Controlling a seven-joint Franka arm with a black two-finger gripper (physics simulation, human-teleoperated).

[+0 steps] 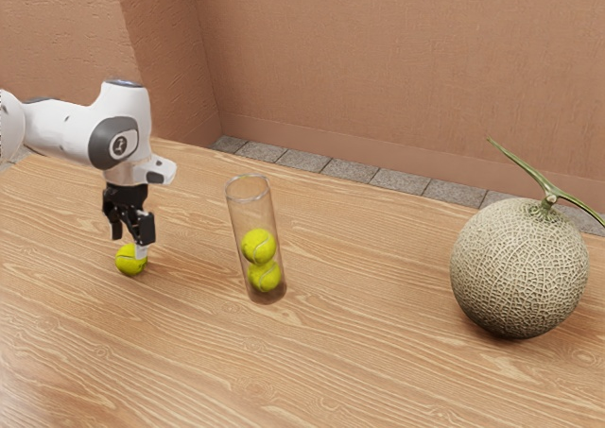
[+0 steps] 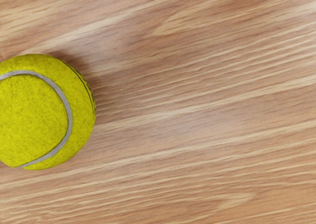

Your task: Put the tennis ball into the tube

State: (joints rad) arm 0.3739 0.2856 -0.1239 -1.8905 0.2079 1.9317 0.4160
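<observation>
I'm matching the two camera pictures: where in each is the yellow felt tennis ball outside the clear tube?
Exterior view: the loose yellow felt tennis ball is toward the exterior view's left, at the black end effector.
Wrist view: the ball is cut off by the picture's edge.
Shared landmark: the streaky light-brown wooden tabletop.

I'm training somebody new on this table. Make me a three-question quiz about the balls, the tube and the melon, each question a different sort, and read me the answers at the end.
1. Count: how many tennis balls are inside the tube?
2. Choose one: what is the hand nearest to?
A. the melon
B. the ball outside the tube
C. the tube
3. True or false: in the exterior view, the melon sits between the tube and the ball outside the tube.

Key: 1. two; 2. B; 3. false
</observation>
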